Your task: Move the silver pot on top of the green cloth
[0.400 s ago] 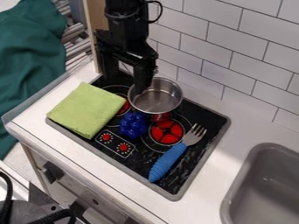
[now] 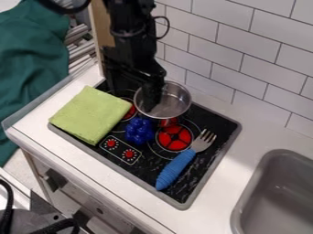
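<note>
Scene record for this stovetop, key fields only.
target: silver pot, upright on stove, near tiled wall
goal: green cloth, folded, at stove's left in view
pot_on_cloth: no
gripper: black, at pot's image-left rim
other_items: dark-blue lumpy object; blue-handled fork
sink: gray, lower right

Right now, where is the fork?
In the camera view, the fork lies on the right of the stove, between the blue toy and the sink.
</note>
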Available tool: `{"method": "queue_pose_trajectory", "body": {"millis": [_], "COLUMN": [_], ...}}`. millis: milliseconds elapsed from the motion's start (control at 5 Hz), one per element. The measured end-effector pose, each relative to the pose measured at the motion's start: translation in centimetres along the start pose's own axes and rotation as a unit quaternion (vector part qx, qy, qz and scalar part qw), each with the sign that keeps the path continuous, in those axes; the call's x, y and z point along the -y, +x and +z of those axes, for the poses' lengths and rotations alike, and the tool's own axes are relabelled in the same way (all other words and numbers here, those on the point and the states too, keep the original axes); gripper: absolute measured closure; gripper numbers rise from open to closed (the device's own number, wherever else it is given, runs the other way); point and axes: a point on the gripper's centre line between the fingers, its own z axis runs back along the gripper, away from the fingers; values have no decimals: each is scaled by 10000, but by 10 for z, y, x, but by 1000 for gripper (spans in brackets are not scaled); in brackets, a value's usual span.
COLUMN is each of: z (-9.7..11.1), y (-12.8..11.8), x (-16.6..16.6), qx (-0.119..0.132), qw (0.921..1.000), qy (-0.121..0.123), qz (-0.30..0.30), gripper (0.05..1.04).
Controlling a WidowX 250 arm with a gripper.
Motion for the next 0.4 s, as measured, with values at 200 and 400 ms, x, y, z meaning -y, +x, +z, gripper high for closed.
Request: {"method": "queue_pose_trajectory", "body": {"millis": [200,400], "z": [-1,-18], "y": [15,34], "x": [12,22], "qx": [420,450], "qw": [9985,9964], "qy": [83,46], "qz": [-336,-721], "gripper": [75,75]}}
